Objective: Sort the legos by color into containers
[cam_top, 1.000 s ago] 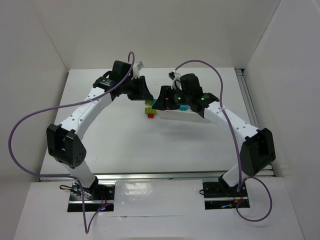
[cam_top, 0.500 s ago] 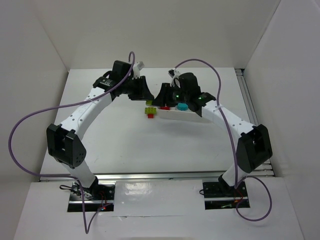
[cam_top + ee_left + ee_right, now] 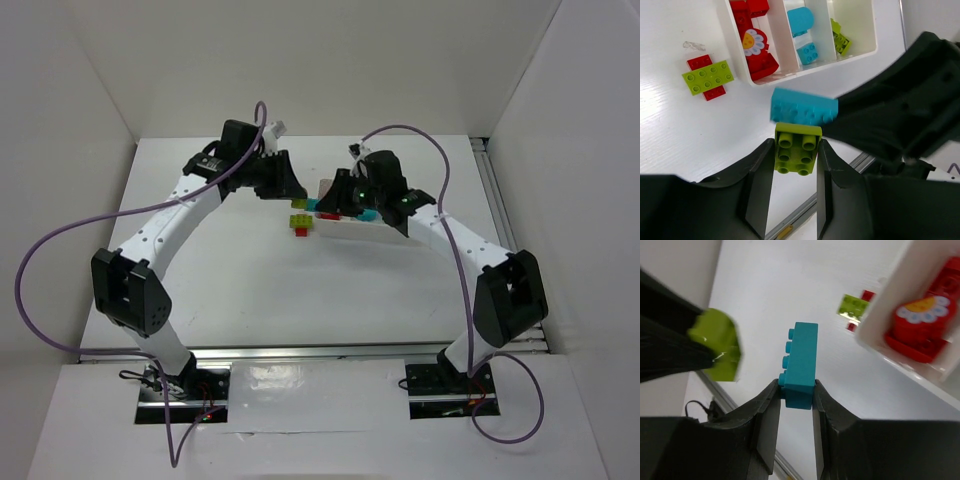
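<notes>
Legos: a blue brick point(image 3: 800, 365) and a green brick point(image 3: 798, 149) are hanging in the grippers, near the tray point(image 3: 805, 70); a green-on-red stack point(image 3: 708, 77) is lying on the table point(image 3: 670, 130) beside it
Left gripper point(image 3: 795, 165): jaws are pinching the green brick by its sides
Right gripper point(image 3: 796, 392): jaws are pinching the blue brick's near end
Left wrist view: is showing three compartments, holding reds, blues and greens; the held bricks are seeming to touch
Right wrist view: is showing a gap between them; only the red compartment is appearing
Direction: the blue brick's long axis is running straight out from the right fingers, studs facing the green brick; the green brick's studs are facing the left wrist camera
</notes>
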